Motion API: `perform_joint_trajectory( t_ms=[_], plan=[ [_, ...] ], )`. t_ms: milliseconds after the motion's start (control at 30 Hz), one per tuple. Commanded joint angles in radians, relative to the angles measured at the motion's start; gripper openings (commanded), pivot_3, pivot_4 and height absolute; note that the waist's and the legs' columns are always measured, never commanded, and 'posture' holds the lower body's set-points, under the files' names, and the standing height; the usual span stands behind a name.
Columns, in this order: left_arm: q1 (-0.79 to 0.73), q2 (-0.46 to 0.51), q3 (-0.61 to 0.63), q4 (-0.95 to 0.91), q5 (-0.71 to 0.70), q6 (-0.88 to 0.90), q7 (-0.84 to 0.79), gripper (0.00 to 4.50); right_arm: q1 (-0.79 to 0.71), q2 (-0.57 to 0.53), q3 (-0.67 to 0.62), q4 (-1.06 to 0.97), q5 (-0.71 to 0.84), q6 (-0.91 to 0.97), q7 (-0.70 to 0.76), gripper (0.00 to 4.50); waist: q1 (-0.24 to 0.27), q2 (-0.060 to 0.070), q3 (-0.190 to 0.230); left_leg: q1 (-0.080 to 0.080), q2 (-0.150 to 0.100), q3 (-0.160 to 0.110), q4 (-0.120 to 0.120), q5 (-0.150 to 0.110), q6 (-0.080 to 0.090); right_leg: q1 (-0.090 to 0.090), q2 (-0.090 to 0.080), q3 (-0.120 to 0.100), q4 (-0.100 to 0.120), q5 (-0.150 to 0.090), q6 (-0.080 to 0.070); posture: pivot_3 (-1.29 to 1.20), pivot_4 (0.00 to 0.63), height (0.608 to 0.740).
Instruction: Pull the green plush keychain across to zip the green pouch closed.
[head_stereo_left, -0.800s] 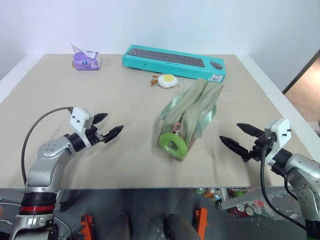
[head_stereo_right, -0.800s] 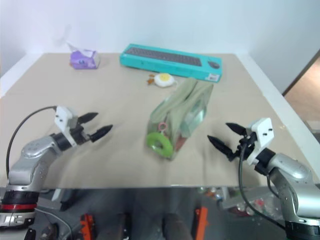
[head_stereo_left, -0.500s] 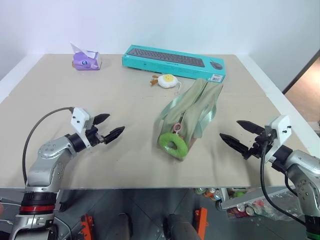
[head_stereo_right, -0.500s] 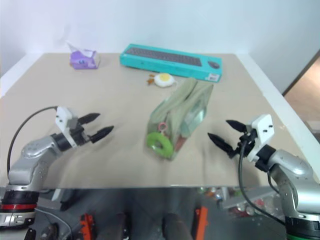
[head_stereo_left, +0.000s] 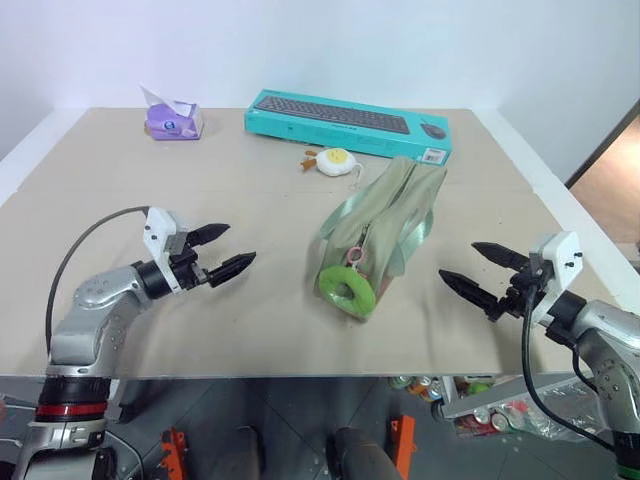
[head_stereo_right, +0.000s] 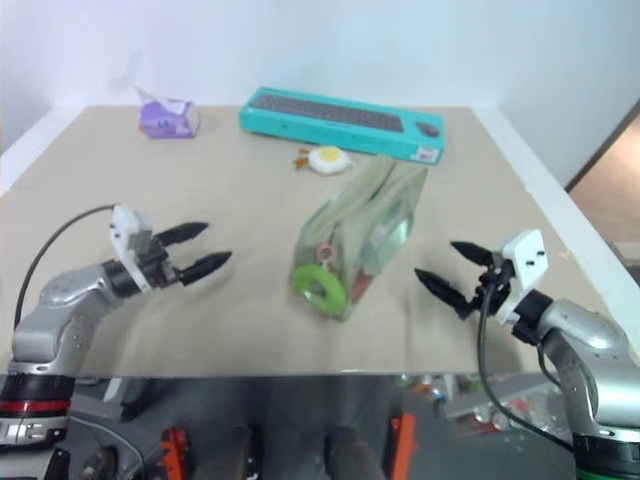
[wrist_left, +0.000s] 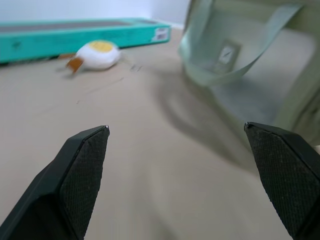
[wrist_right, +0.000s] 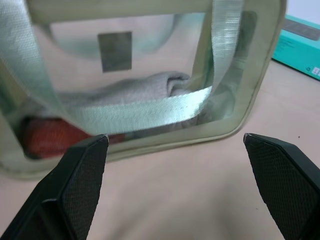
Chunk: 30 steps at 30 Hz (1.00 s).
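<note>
The green pouch (head_stereo_left: 385, 225) lies on the table (head_stereo_left: 250, 200), a boxy sage bag with clear side panels and pale straps. At its near end hangs the green plush keychain (head_stereo_left: 346, 290), a lime fuzzy ring on a pink clasp. To the pouch's left my left gripper (head_stereo_left: 222, 250) hovers open with nothing between its fingers. On the right my right gripper (head_stereo_left: 478, 272) is also open and empty, facing the pouch's clear side (wrist_right: 140, 80). Neither touches the pouch.
A teal keyboard box (head_stereo_left: 347, 122) lies along the table's back. A yellow-and-white egg trinket (head_stereo_left: 331, 161) sits between it and the pouch. A purple tissue box (head_stereo_left: 172, 120) stands at the back left. The table's front edge runs just below both grippers.
My left gripper has crept a little toward the pouch. The right gripper has barely moved. The pouch and keychain lie as before.
</note>
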Motion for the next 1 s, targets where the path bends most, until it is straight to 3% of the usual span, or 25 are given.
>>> perform_joint_trajectory(
  t_ms=[33, 233, 400, 567, 833, 1000],
  plan=[
    [-0.055, 0.059, 0.000, -0.128, -0.116, 0.110, -0.076, 4.49, -0.040, -0.084, -0.013, 0.017, -0.029, -0.058, 0.079, 4.49, 0.000, 0.000, 0.001, 0.000, 0.000, 0.000, 0.000, 0.000, 0.000, 0.000, 0.000, 0.000, 0.000, 0.000, 0.000, 0.00, 0.150, 0.740],
    [-0.122, 0.133, -0.018, -0.232, -0.245, 0.262, -0.151, 4.49, -0.400, -0.218, 0.098, 0.269, -0.089, -0.149, 0.256, 4.49, -0.010, 0.004, 0.002, 0.003, 0.000, 0.002, 0.001, 0.000, 0.000, 0.000, 0.000, 0.002, 0.000, 0.003, 0.000, 0.00, 0.150, 0.740],
    [-0.134, 0.125, -0.041, -0.277, -0.281, 0.302, -0.149, 4.49, -0.748, -0.151, 0.268, 0.663, -0.225, -0.363, 0.403, 4.49, -0.014, 0.001, 0.004, 0.008, 0.001, 0.001, -0.001, 0.000, 0.000, 0.004, 0.001, 0.001, 0.000, 0.001, -0.004, 0.00, 0.150, 0.740],
    [-0.138, 0.125, -0.039, -0.276, -0.278, 0.308, -0.133, 4.49, -0.972, -0.068, 0.363, 0.965, -0.329, -0.550, 0.491, 4.49, -0.014, 0.002, 0.004, 0.004, 0.000, 0.001, -0.001, 0.000, 0.001, 0.001, 0.001, 0.002, 0.000, 0.000, -0.003, 0.00, 0.150, 0.740],
    [-0.122, 0.126, -0.022, -0.304, -0.294, 0.321, -0.086, 4.49, -1.174, 0.016, 0.410, 1.266, -0.437, -0.731, 0.513, 4.49, -0.009, 0.003, 0.005, -0.001, -0.001, 0.000, -0.001, -0.002, -0.001, -0.003, 0.000, 0.001, 0.000, 0.001, -0.008, 0.00, 0.150, 0.740],
    [-0.122, 0.123, -0.007, -0.312, -0.308, 0.327, -0.048, 4.49, -1.186, 0.026, 0.420, 1.342, -0.470, -0.767, 0.538, 4.49, -0.004, 0.003, 0.005, -0.001, -0.001, 0.000, -0.001, -0.002, -0.001, -0.002, 0.000, 0.001, 0.000, 0.001, -0.008, 0.00, 0.150, 0.740]
  ],
)
